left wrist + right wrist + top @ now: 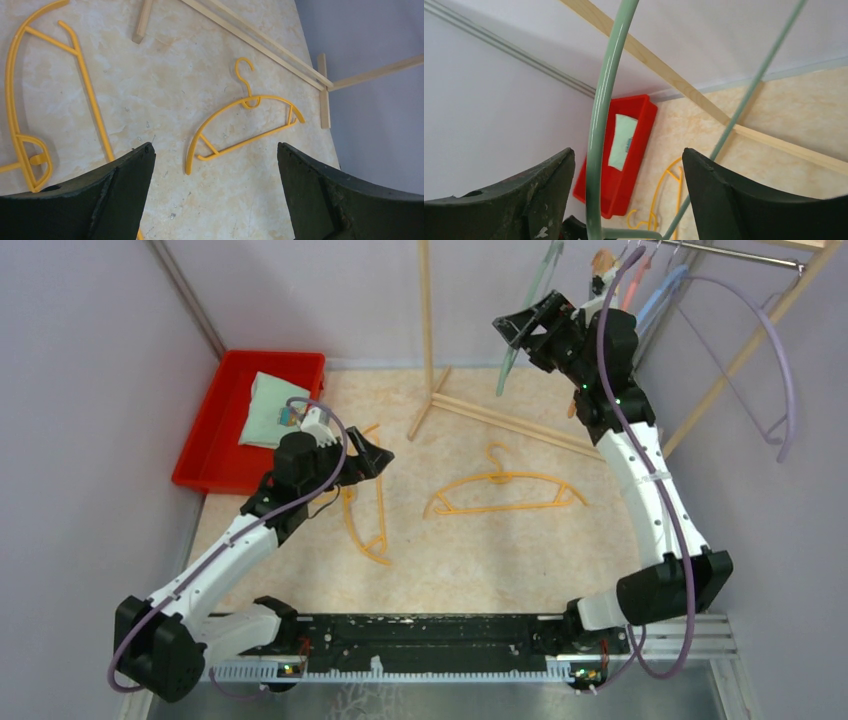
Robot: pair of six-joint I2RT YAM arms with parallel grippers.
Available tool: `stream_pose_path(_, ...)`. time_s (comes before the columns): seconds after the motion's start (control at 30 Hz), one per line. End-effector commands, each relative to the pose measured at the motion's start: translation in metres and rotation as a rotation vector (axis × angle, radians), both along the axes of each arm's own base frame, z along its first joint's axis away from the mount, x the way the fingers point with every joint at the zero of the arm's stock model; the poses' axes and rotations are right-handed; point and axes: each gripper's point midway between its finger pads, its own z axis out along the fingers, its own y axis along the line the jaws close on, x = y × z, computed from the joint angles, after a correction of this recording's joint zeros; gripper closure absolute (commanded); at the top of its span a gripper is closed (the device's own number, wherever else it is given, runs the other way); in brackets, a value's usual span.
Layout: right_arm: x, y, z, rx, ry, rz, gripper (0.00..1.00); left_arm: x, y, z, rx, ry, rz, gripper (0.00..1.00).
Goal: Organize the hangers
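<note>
Two yellow hangers lie flat on the table: one in the middle [497, 477] [245, 142], one to its left [381, 500] [8, 90]. My left gripper [375, 455] [214, 150] is open and empty, hovering over the table between them. A pale green hanger [508, 370] [596, 145] hangs from the rack. My right gripper [515, 328] [627, 152] is raised and open, and the hanger's thick arm passes between its jaws close to the left finger [539, 190], unclamped. Orange, blue [655, 300] and lavender [785, 390] hangers hang on the rail at the top right.
A red bin [215, 430] [644, 120] holding a pale green cloth [270, 410] stands at the far left. The wooden rack's upright pole [428, 320] and floor bars [510, 422] [260, 42] cross the back of the table. Walls close in on both sides.
</note>
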Motion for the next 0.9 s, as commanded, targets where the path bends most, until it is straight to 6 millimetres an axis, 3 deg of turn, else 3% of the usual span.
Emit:
stream_pose_path(0.0,-0.031,-0.028,0.021,-0.146,-0.058,-0.112,0.21,0.005,-0.006,0.001,0.003,-0.021,-0.033,0.04)
stream_pose_path(0.2,-0.057,-0.038,0.018,-0.289,-0.060,-0.121,0.21,0.014,-0.011,-0.007,0.031,-0.011,-0.048,0.04)
stream_pose_path(0.5,-0.103,-0.055,0.058,-0.420,-0.196,-0.192,0.21,0.023,-0.021,-0.024,0.037,0.025,-0.078,0.04)
stream_pose_path(0.7,-0.109,-0.078,0.057,-0.549,-0.188,-0.280,0.21,0.031,-0.028,-0.030,0.045,0.039,-0.098,0.05)
stream_pose_path(0.87,-0.122,-0.060,0.085,-0.508,-0.349,-0.196,0.30,0.038,-0.032,-0.034,0.050,0.046,-0.105,0.05)
